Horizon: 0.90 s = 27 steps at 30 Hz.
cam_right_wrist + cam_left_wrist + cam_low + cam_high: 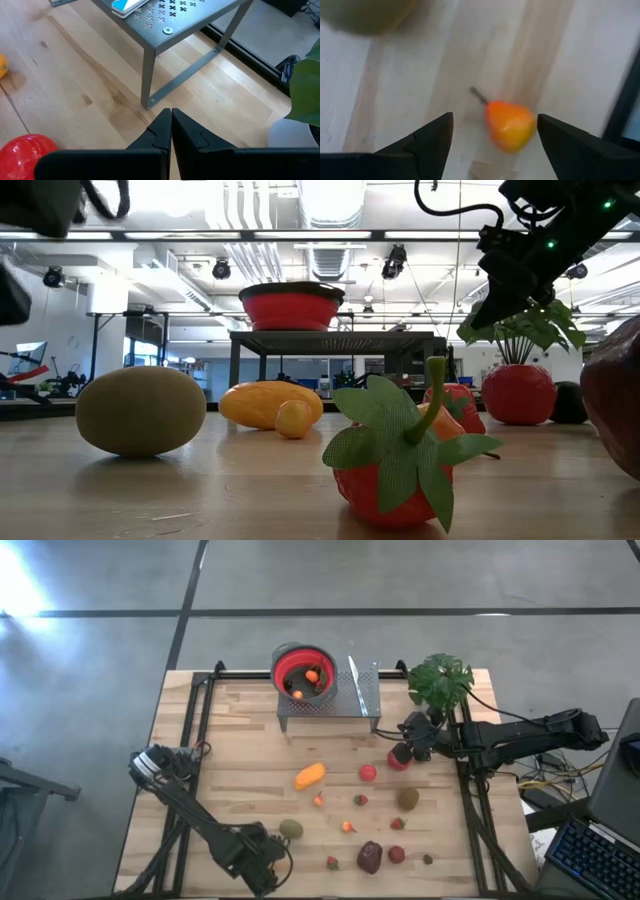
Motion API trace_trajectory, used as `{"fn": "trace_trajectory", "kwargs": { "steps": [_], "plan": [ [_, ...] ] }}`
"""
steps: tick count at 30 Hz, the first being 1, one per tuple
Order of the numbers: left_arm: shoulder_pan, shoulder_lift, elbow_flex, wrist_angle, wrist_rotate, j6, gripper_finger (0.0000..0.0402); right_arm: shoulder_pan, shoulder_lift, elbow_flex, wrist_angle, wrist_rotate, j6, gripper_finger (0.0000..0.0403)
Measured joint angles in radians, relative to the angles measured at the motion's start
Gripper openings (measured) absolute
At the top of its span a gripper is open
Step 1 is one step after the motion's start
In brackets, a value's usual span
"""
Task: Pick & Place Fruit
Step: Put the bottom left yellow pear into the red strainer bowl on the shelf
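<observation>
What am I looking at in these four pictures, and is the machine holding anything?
Two robot arms work at a wooden table. One picture looks down from above, one looks across at table height, and two come from cameras on the wrists. Toy fruit lies scattered, such as an elongated orange one. A red-lined bowl sits on a small metal stand beside a potted plant. The left gripper is open around a small orange fruit. The right gripper is shut and empty.

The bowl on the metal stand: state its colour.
The bowl is red inside with a dark rim, clearest in the high view.
</observation>
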<state>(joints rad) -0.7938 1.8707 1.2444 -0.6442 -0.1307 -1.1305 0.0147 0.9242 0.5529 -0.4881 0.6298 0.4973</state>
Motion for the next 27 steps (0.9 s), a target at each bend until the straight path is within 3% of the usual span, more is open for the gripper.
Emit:
{"fn": "trace_trajectory", "kwargs": {
  "steps": [15, 27],
  "plan": [
    [-0.001, -0.001, -0.047, 0.033, -0.015, -0.015, 0.0285, 0.0, 0.0, 0.0, 0.001, 0.0, 0.0, 0.0008],
    [-0.001, -0.002, -0.058, 0.019, -0.033, 0.009, 0.0204, 0.0, 0.0, 0.0, 0.001, 0.0, 0.0, 0.0008]
  ]
}}
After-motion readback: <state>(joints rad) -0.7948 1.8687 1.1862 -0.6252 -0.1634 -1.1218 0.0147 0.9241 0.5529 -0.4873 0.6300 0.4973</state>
